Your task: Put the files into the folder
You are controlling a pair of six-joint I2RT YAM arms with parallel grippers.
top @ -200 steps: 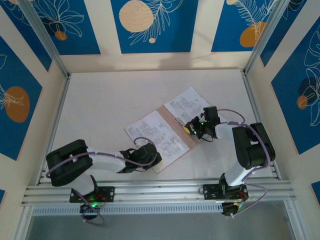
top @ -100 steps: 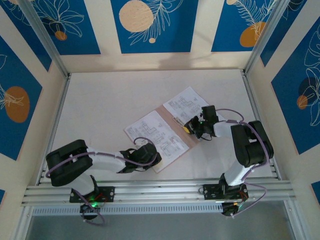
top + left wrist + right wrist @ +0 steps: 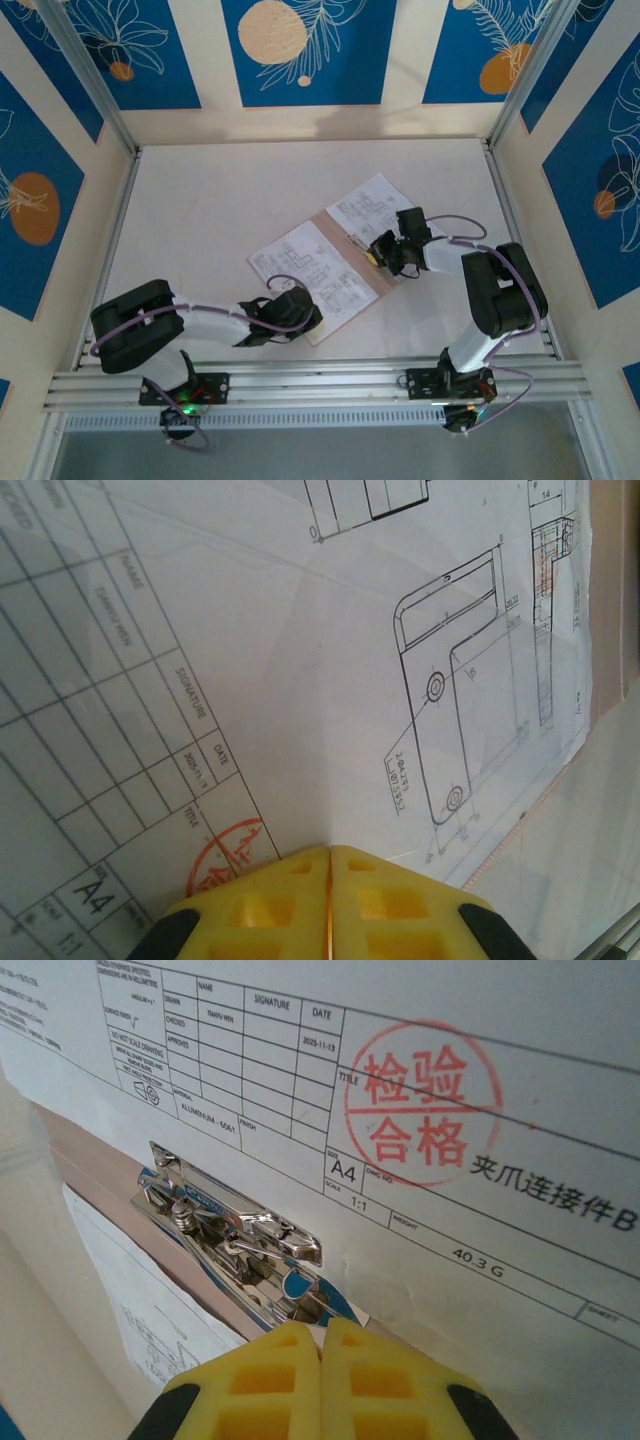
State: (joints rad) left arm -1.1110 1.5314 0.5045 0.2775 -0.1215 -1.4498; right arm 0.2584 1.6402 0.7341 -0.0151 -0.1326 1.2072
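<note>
folder [image 3: 334,224]: pinkish-tan, open flat, mid-table | files [image 3: 312,272]: white printed sheets on both halves | metal clip [image 3: 225,1230] at spine

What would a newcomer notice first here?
An open folder lies mid-table with printed sheets on both halves. In the right wrist view a round red stamp stands out on a sheet, and the shiny metal clip sits just ahead of the closed yellow fingers.
</note>
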